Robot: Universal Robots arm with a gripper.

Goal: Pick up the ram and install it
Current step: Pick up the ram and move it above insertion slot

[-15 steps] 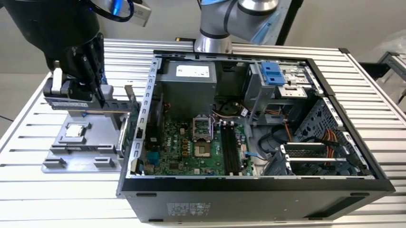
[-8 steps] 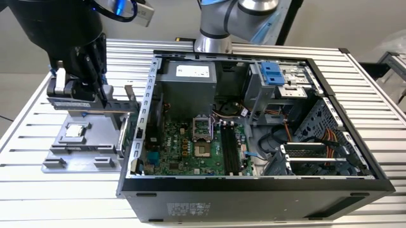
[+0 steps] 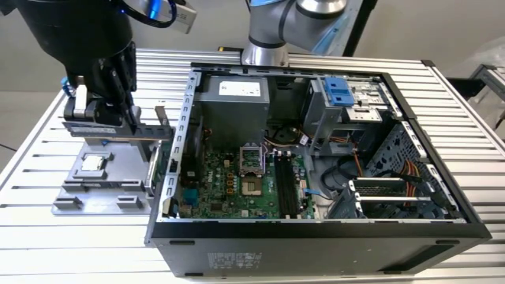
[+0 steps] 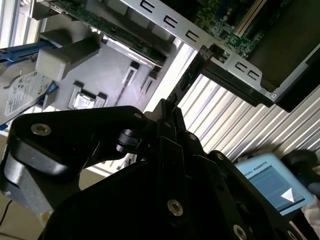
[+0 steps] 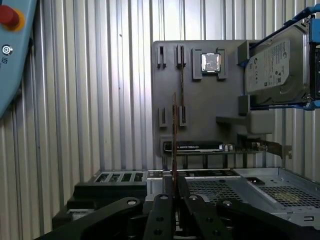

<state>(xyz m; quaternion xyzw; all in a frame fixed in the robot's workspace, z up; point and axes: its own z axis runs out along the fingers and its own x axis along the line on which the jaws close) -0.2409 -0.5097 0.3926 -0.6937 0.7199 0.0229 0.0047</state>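
Note:
The ram (image 5: pixel 174 140) is a thin board seen edge-on, standing straight out from between my fingertips. My gripper (image 5: pixel 174 197) is shut on its near end. In the second wrist view the ram (image 4: pixel 192 75) shows as a dark narrow stick running from the gripper (image 4: pixel 170 107) toward the case edge. It hangs free above the grey parts tray (image 5: pixel 200 100), clear of the tray's slots. In the exterior view the black gripper (image 3: pixel 132 121) hangs over the tray (image 3: pixel 79 189), to the left of the open computer case (image 3: pixel 316 236). The dark memory slots (image 3: pixel 285 183) lie on the motherboard inside.
On the tray sit a square silver processor (image 5: pixel 210 63) and a silver hard drive (image 5: pixel 272 67) in a blue bracket, with a black card (image 5: pixel 192 146) along one edge. A teach pendant (image 4: pixel 272 182) lies on the slatted table. The case wall (image 3: pixel 177 148) stands beside the tray.

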